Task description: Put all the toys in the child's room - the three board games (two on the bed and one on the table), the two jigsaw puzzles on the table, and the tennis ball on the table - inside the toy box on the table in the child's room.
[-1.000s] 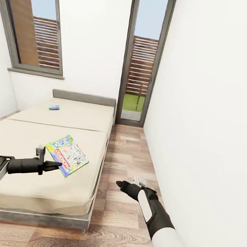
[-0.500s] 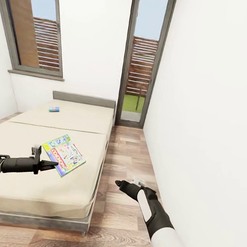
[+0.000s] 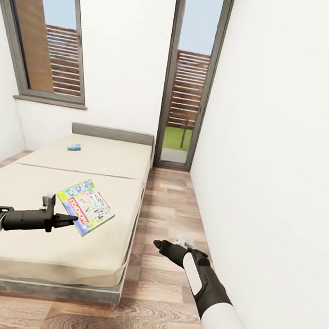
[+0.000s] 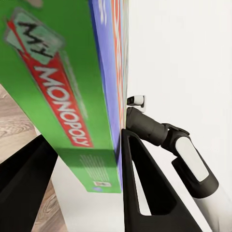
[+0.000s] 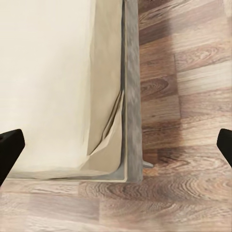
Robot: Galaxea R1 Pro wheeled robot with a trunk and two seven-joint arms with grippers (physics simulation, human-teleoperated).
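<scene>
Gripping the Monopoly board game [image 3: 85, 206] by its near edge, the left gripper [image 3: 66, 219] was seen in the head view over the near half of the bed [image 3: 22, 236], with the box lifted clear of the mattress and tilted. In the left wrist view the green box [image 4: 72, 92] was clamped between the two black fingers [image 4: 145, 188], one on each face. The right gripper [image 3: 157, 244] was held out over the wood-plank floor [image 3: 173, 209] beside the bed's right edge; its fingertips [image 5: 9, 145] were spread wide apart with nothing between them, above the bed's near right corner [image 5: 128, 174]. Farther off, a small blue box [image 3: 74, 146] was seen lying flat on the far half of the mattress, near the grey headboard [image 3: 112, 134]. Beyond the bed, a tall glazed door [image 3: 190, 72] was set in the far wall.
</scene>
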